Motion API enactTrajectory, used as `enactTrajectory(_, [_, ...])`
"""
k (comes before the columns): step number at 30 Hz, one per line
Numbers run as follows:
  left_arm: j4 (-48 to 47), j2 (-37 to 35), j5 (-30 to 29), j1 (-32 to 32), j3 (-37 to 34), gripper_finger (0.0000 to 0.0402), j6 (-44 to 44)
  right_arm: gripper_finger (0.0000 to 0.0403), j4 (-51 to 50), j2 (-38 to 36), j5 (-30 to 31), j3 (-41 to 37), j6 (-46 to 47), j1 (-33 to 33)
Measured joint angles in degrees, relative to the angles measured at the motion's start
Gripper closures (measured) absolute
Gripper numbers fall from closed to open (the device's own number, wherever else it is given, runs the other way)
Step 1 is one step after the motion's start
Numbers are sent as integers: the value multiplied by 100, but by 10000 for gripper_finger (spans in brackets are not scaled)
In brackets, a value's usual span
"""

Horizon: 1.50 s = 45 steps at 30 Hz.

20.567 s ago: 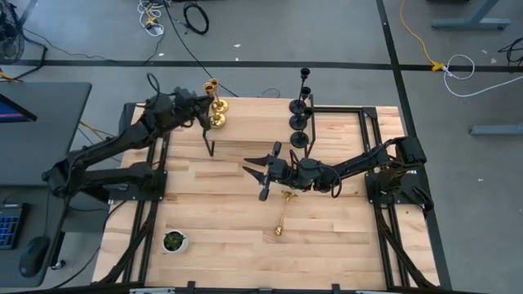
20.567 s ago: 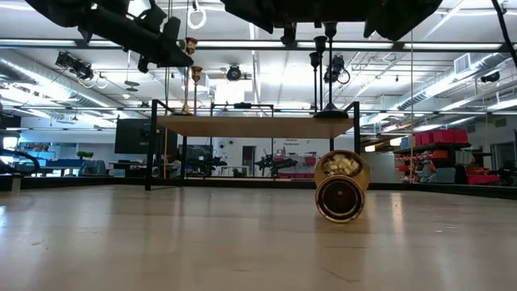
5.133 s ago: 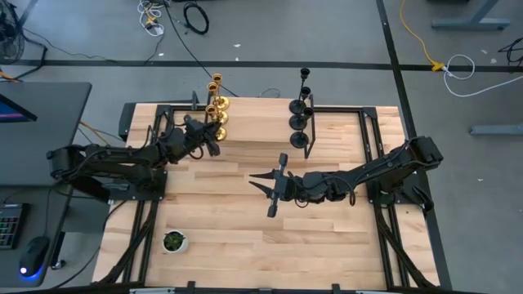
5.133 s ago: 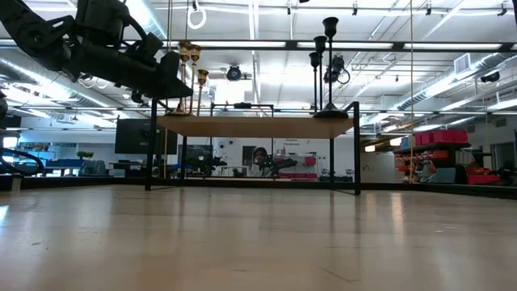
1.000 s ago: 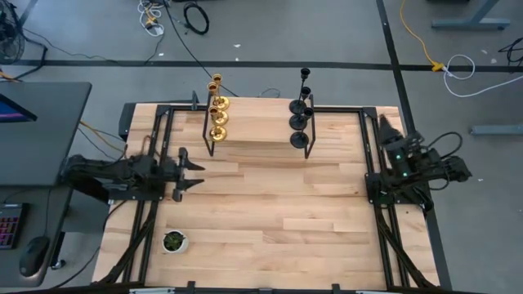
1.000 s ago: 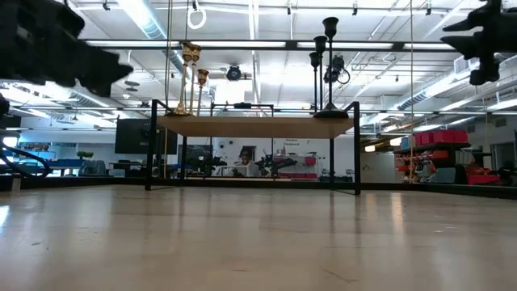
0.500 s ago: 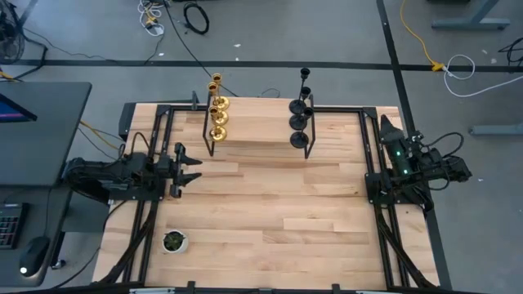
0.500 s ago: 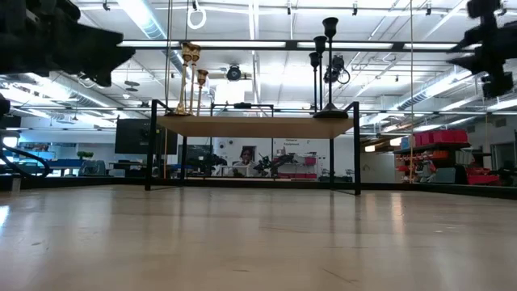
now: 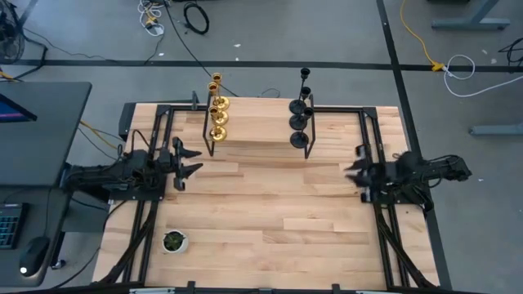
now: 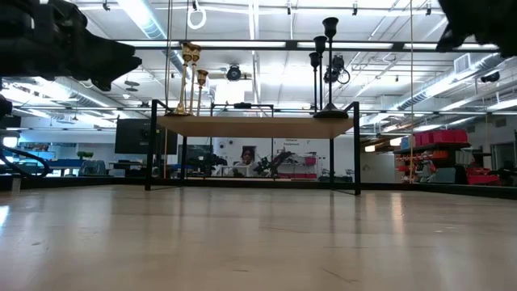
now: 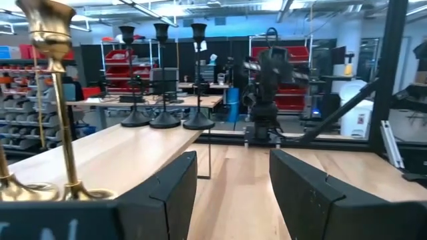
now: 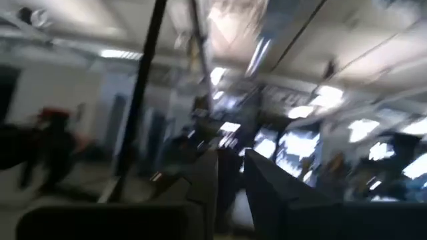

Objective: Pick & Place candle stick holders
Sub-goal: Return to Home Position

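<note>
Hovering over the bench's left edge, the left tool is partly open, holding nothing; the right tool, by the right edge, is narrowly apart and empty. Gold candle stick holders line the shelf's left end, black candle stick holders its right.

Noted: gold candle stick holders shiny metal; black candle stick holders matt; tabletop, shelf smooth pale wood.

Three gold holders upright on shelf, three black holders too
</note>
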Motion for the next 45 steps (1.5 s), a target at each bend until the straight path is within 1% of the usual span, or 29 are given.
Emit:
enactTrajectory(3, [2,0,-2,61,-2,211,0,326,-915,2,-514,0,714,0])
enactTrajectory(5, [2,0,0,87,-2,211,0,326,-1388,2,-775,0,962,0])
enactTrajectory(6, [2,0,1,105,-2,211,0,326,-1578,2,-756,0,987,3])
enactTrajectory(9, [2,0,0,181,-2,211,0,326,-2096,2,-118,0,918,-1])
enactTrajectory(10, [2,0,0,212,-2,211,0,326,-2266,2,9,0,909,-3])
enactTrajectory(12, [4,0,0,275,-2,211,0,326,-2499,3,59,-4,881,-8])
enactTrajectory(15, [4,0,0,399,-2,211,0,326,-2442,58,42,-3,473,-11])
enactTrajectory(17, [4,0,-1,462,-4,211,-1,326,-2445,124,160,-2,231,-17])
enactTrajectory(18, [4,0,-8,481,-4,211,0,326,-2413,177,291,-2,279,-32])
enactTrajectory(21, [7,0,-13,328,-4,211,0,326,-2347,341,663,-2,845,-173])
enactTrajectory(23, [7,0,-15,170,-4,211,0,326,-2347,369,739,-2,887,-308])
enactTrajectory(24, [7,0,-13,92,-4,211,0,326,-2343,366,674,-2,694,-366])
enactTrajectory(26, [7,0,-13,-53,-4,211,0,326,-2385,352,329,-2,274,-469])
enactTrajectory(27, [7,0,-13,-116,-4,211,0,326,-2421,353,161,-2,225,-503])
enactTrajectory(31, [7,0,-13,-254,-4,211,0,326,-2465,352,-76,-2,722,-581])
enactTrajectory(33, [7,0,-13,-265,-4,211,0,326,-2478,352,-146,-2,824,-588])
enactTrajectory(34, [2,0,-13,-265,-4,211,-1,326,-2469,352,-118,-2,856,-587])
enactTrajectory(37, [0,0,-16,-265,-4,211,0,326,-2403,371,284,-2,966,-590])
enactTrajectory(40, [14,0,-15,-259,-4,211,0,326,-2382,376,494,-2,957,-590])
enactTrajectory(45, [2,0,-15,-143,-4,211,0,326,-2368,376,514,-2,964,-590])
